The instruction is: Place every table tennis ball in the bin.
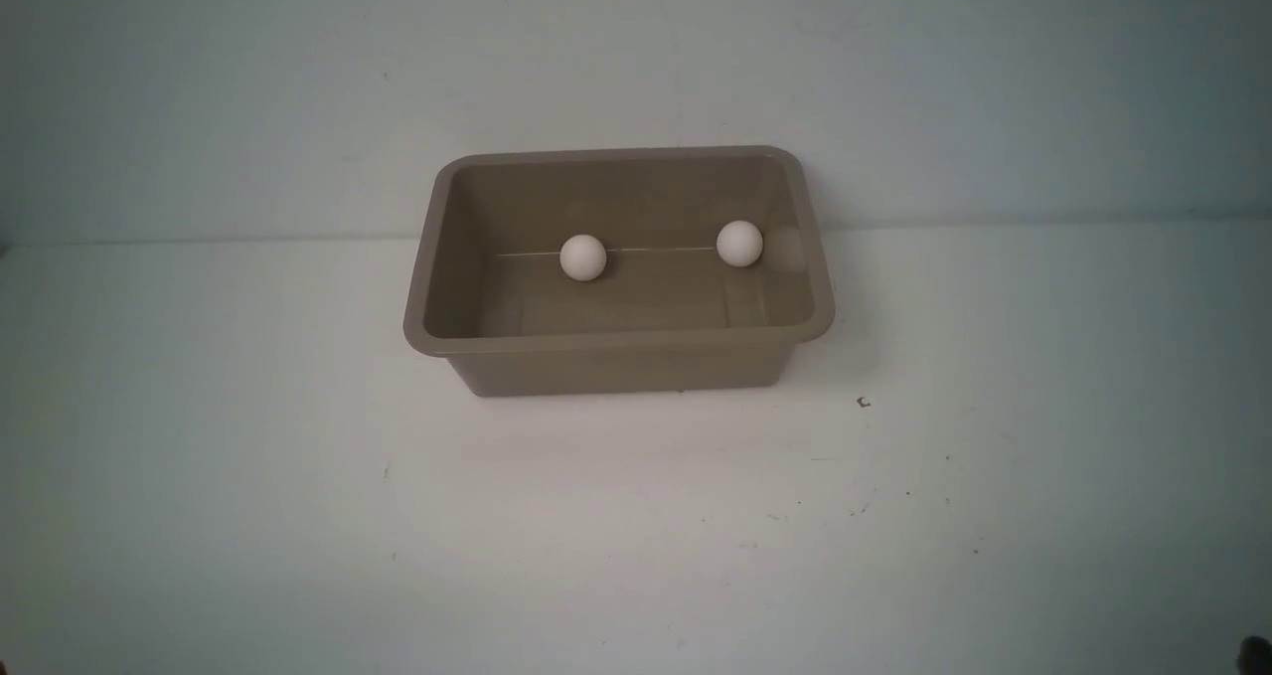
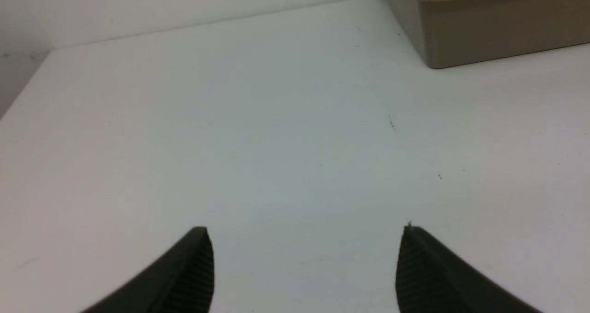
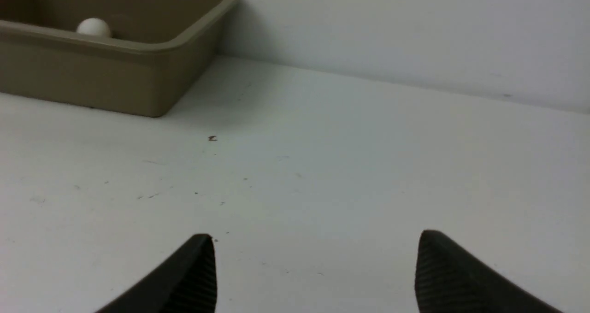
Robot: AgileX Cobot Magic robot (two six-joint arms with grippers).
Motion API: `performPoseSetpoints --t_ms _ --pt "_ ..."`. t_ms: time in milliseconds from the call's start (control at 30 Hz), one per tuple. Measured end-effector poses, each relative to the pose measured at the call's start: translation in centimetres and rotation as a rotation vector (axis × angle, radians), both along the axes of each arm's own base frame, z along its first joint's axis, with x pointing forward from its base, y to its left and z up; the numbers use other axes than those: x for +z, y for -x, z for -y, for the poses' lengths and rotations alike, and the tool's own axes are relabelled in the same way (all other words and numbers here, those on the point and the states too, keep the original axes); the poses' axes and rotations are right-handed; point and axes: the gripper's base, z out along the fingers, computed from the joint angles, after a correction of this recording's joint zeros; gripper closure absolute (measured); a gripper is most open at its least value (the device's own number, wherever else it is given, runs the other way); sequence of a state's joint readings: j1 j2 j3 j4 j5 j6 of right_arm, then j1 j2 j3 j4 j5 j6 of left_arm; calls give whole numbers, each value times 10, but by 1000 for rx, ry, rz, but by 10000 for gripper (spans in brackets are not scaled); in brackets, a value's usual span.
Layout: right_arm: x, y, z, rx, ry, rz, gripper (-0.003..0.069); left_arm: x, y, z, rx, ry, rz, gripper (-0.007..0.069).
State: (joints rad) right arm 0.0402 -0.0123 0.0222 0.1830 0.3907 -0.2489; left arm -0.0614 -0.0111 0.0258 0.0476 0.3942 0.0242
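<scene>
The taupe-brown bin [image 1: 616, 342] stands at the middle of the white table against the back wall. Two off-white table tennis balls lie inside it on its floor near the far wall: one left of centre [image 1: 582, 256], one toward the right end [image 1: 739, 244]. In the right wrist view one ball [image 3: 93, 27] shows above the bin's rim [image 3: 175, 43]. The left wrist view shows the bin's corner [image 2: 461, 32]. My left gripper [image 2: 304, 232] is open over bare table, well away from the bin. My right gripper [image 3: 315, 239] is open too, with nothing between its fingers.
The white table [image 1: 636, 536] carries small dark specks, one to the right of the bin [image 1: 863, 403]. A pale wall [image 1: 636, 59] rises right behind the bin. A dark bit of the right arm [image 1: 1257, 653] peeks in at the front view's lower right corner.
</scene>
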Motion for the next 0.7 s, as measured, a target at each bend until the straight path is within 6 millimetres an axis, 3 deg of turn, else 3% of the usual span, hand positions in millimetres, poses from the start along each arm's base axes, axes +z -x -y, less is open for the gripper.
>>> performPoseSetpoints --t_ms 267,700 --pt "0 0 1 -53 -119 -9 134 0 0 0 0 0 0 146" --pt "0 0 2 -38 -44 -3 134 0 0 0 0 0 0 146"
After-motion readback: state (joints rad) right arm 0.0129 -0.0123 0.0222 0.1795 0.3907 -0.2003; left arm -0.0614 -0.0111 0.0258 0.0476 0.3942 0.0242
